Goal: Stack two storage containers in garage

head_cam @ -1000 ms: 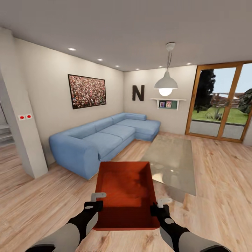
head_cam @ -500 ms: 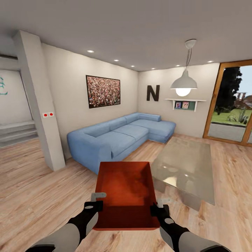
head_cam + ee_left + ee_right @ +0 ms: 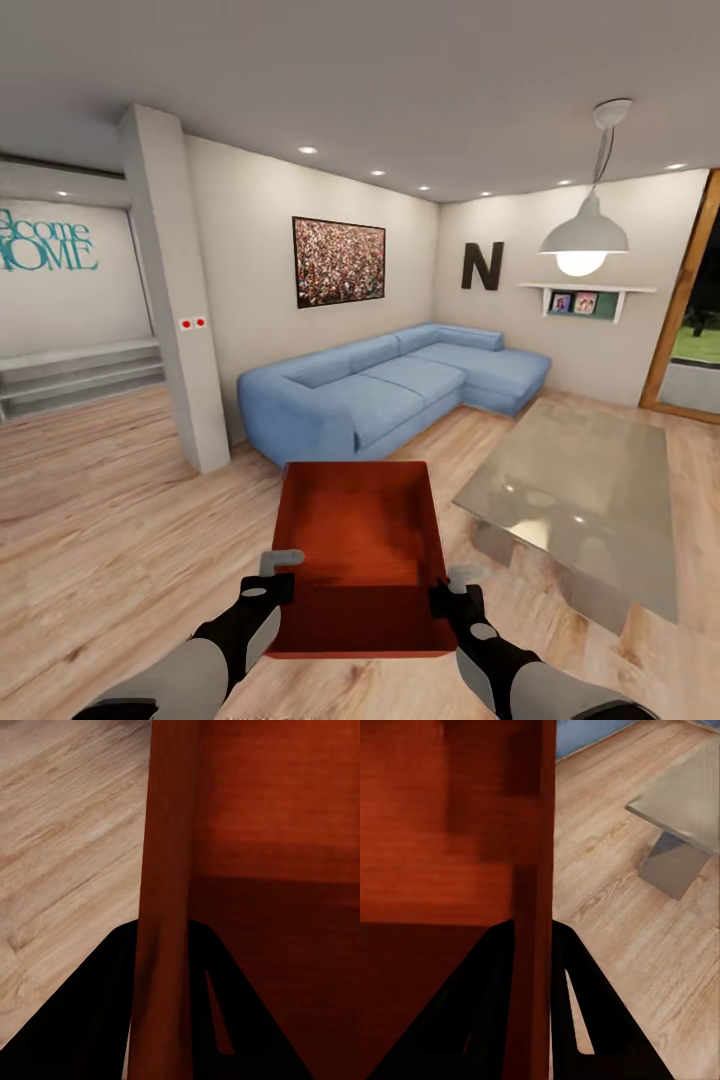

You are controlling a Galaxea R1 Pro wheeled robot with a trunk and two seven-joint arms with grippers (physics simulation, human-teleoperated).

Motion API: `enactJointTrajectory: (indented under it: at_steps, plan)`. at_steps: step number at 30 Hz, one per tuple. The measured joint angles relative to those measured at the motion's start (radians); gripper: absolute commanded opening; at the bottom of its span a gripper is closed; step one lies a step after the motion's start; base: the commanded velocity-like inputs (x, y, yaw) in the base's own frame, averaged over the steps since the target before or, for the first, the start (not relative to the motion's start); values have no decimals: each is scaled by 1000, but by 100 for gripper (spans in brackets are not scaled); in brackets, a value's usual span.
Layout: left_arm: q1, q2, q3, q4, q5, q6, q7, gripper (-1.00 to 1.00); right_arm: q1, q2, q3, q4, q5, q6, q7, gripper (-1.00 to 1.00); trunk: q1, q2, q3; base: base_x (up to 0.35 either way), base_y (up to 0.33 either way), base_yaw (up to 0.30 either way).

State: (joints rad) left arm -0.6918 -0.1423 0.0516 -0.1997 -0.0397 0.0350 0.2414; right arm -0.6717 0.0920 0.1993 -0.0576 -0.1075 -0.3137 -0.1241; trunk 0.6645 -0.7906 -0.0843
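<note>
Orange-red storage container (image 3: 360, 545) carried over wood floor (image 3: 110, 520) | long axis pointing ahead | left gripper (image 3: 268, 580) and right gripper (image 3: 452, 588) clamped on opposite side walls, equally near.

One orange-red storage container (image 3: 360, 555), rectangular, thin low walls, flat bottom, empty, held level above the light wood plank floor. Left gripper (image 3: 268, 578) clamps its left wall (image 3: 166, 900), right gripper (image 3: 452, 587) clamps its right wall (image 3: 537, 907); long axis points away between them.
</note>
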Motion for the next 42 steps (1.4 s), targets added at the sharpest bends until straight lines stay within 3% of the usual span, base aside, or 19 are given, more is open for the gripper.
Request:
enactJointTrajectory:
  at_steps: [42]
  plan:
    - [0,0,0,0,0,0,0,-100,0,0,0,0,0,0,1,-100,0,0,0,0,0,287]
